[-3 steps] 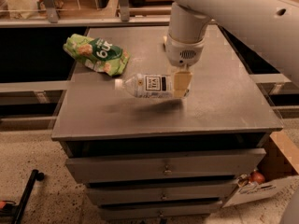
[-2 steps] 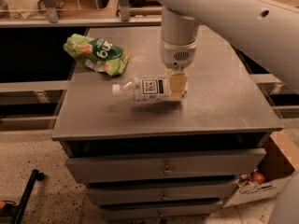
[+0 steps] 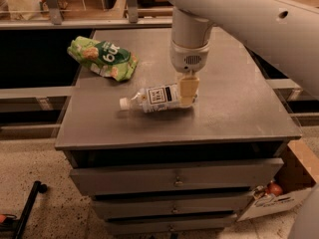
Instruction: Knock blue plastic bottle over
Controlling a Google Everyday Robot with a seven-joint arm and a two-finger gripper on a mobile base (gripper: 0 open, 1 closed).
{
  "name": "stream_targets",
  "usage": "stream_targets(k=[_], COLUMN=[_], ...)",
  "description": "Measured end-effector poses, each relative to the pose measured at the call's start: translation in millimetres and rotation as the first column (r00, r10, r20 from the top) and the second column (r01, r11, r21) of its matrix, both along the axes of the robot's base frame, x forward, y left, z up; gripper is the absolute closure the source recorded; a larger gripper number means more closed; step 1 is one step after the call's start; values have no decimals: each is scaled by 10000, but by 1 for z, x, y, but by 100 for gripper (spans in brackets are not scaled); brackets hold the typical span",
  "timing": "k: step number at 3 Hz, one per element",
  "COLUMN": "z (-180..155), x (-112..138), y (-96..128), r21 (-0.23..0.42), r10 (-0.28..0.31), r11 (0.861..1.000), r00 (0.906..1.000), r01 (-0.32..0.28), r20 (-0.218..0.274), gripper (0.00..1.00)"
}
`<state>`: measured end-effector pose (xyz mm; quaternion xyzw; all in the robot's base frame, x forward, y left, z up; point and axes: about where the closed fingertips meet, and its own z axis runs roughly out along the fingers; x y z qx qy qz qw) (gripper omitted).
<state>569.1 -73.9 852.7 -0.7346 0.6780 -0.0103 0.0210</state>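
Gripper (image 3: 188,100) on the bottle's 3 o'clock end, grip: cannot tell | blue plastic bottle (image 3: 157,97) lying flat, cap toward 9 o'clock | knock-over looks done; only backing away left.

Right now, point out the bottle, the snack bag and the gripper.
bottle (image 3: 158,96), camera view, its white label.
snack bag (image 3: 102,58), camera view, its green front.
gripper (image 3: 188,91), camera view, its tip, at the bottle's base end.

**A:** where's the cam sitting here?

**B:** only one view. It's up high in front of the drawers (image 3: 174,180), tilted down at the tabletop (image 3: 239,108), fairly close. The arm (image 3: 259,19) comes in from the upper right, and the claw (image 3: 188,91) sits about mid-frame.
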Motion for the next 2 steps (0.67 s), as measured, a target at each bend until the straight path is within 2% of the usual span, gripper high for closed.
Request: stream_targets(k=[1, 2], z=[0, 0], x=[2, 2], y=[1, 1], r21=[59, 59], r10=[0, 0], r11=[10000, 10000], r00=[9999, 9999], r01=[-1, -1], r20=[101, 102], gripper=[0, 0])
